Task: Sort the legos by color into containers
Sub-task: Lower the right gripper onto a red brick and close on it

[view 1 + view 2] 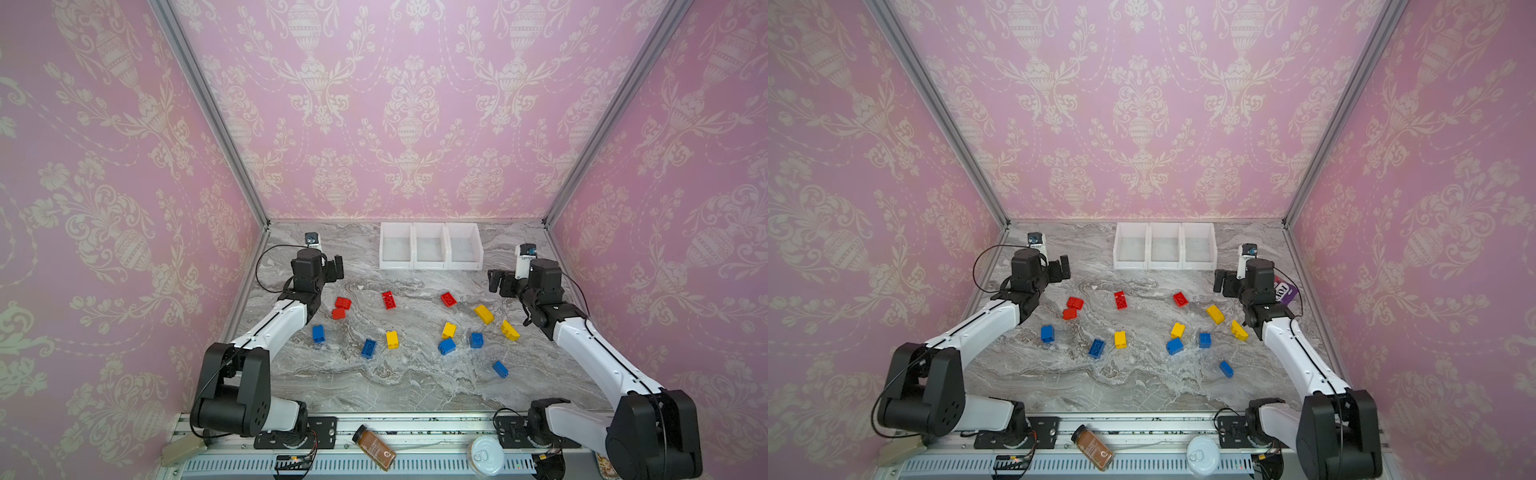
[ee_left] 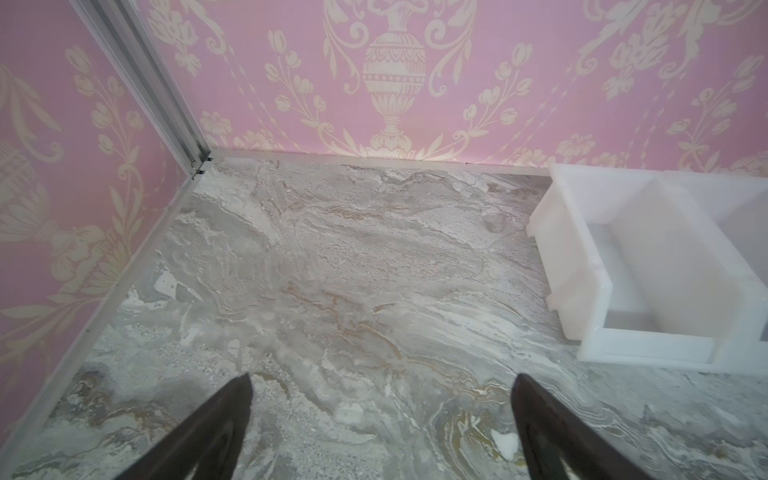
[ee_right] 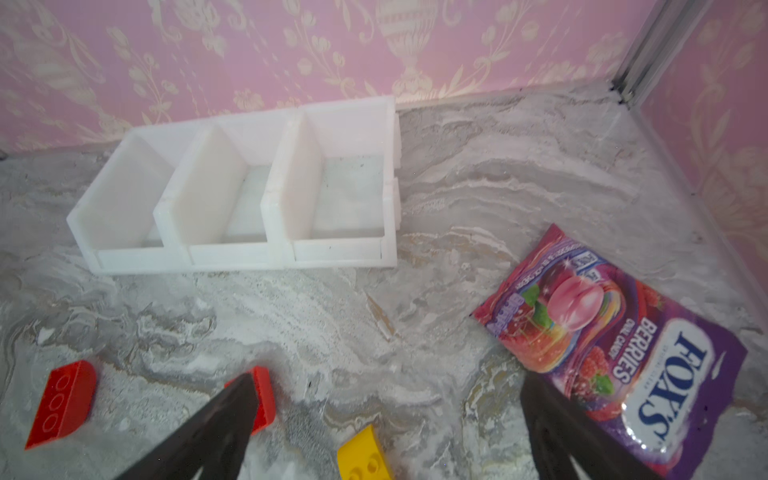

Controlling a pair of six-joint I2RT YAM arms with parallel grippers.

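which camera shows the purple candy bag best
The right wrist view: the candy bag fills the near corner, front and lettering readable. In a top view only a corner peeks from behind the right arm. The left wrist view misses it.

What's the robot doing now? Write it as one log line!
left tool: open, empty | right tool: open, empty | legos: all on table | bins: empty | sorted: none yet
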